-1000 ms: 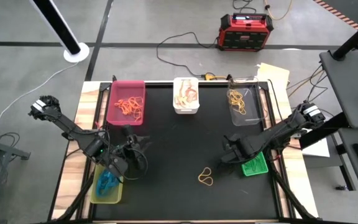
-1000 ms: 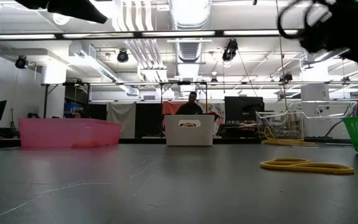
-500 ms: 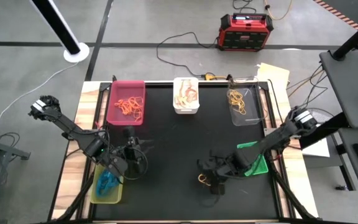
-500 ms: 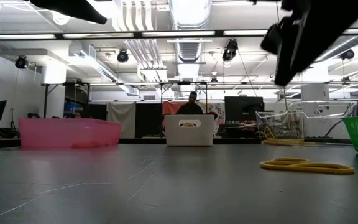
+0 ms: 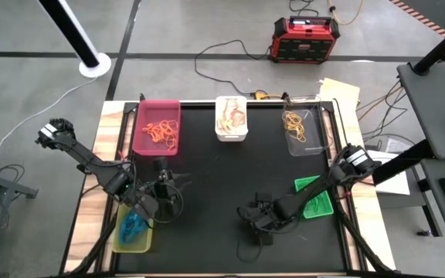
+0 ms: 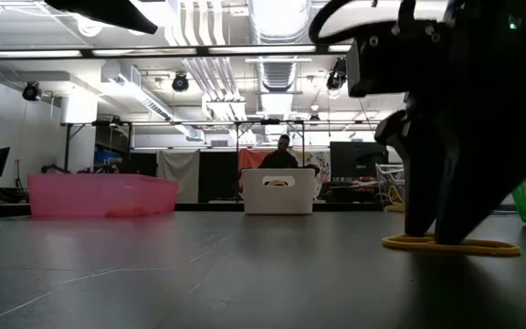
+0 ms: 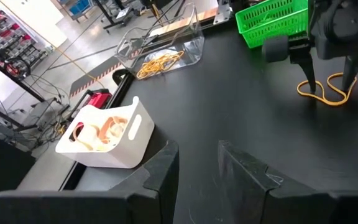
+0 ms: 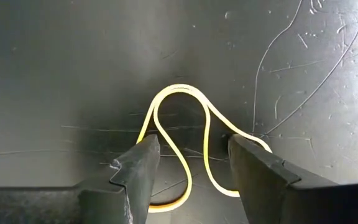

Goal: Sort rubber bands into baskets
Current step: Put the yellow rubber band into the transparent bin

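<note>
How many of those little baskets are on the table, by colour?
Pink basket: 1
White basket: 1
Clear basket: 1
Bright green basket: 1
Yellow-green basket: 1
Total: 5 baskets

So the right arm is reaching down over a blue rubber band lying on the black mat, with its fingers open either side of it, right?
Not blue: the rubber band is yellow, as the right wrist view shows. The rest holds: the right end effector is down over it on the black mat, fingers open either side.
</note>
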Motion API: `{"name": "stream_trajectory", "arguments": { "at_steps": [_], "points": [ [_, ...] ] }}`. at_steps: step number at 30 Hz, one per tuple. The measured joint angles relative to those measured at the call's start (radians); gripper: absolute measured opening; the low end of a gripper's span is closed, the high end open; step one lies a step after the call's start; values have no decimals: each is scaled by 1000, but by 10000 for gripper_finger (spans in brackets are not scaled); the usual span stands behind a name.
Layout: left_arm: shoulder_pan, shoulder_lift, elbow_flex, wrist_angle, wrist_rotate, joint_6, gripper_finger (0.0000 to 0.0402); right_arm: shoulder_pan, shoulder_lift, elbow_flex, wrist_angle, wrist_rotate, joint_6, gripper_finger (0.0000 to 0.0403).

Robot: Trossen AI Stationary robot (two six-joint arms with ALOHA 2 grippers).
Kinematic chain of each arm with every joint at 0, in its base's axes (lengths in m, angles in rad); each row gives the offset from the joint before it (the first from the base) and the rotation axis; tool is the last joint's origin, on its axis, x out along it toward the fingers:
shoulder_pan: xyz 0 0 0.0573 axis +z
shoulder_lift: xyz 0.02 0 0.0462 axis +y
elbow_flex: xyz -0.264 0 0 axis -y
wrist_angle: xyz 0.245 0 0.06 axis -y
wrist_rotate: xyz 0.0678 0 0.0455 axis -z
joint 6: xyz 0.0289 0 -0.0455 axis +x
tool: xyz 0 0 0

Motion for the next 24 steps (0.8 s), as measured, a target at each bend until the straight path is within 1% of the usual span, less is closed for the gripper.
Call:
{"name": "stream_trajectory", "arguments": {
  "at_steps": [4,7,10,15,20,24],
  "points": [
    [0,0,0,1,0,0,97,0,12,0,0,0,0,183],
    [0,0,0,1,0,0,97,0,14,-5,1,1,0,163],
    [0,0,0,1,-1,0,97,0,15,-18,6,4,0,122],
    [0,0,0,1,-1,0,97,0,18,-28,3,15,-18,26],
    [0,0,0,1,-1,0,97,1,-3,-17,0,9,-52,10],
    [0,0,0,1,-1,0,97,2,-74,-7,-17,46,-60,8]
  ]
}}
